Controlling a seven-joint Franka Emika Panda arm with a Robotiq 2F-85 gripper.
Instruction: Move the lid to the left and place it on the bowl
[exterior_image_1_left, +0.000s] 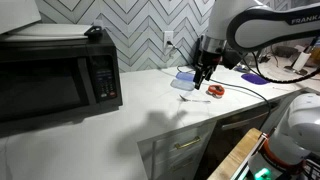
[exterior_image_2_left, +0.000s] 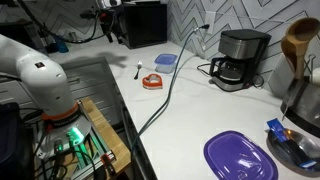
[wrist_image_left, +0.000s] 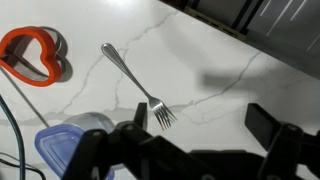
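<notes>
The translucent blue lid (wrist_image_left: 62, 146) lies flat on a clear container on the white marble counter, at the lower left of the wrist view. It also shows in both exterior views (exterior_image_1_left: 185, 79) (exterior_image_2_left: 165, 60), near the wall. My gripper (wrist_image_left: 200, 122) is open and empty. It hovers above the bare counter, beside the lid and just past the tines of a fork (wrist_image_left: 135, 83). In an exterior view the gripper (exterior_image_1_left: 203, 74) hangs right by the lid. I cannot pick out a bowl for certain.
A red heart-shaped cutter (wrist_image_left: 35, 55) (exterior_image_2_left: 152, 82) lies near the fork (exterior_image_2_left: 137, 70). A purple flat dish (exterior_image_2_left: 240, 157) and a coffee maker (exterior_image_2_left: 240, 58) stand further along the counter. A microwave (exterior_image_1_left: 55, 75) stands at one end. A cable (exterior_image_2_left: 165, 95) crosses the counter.
</notes>
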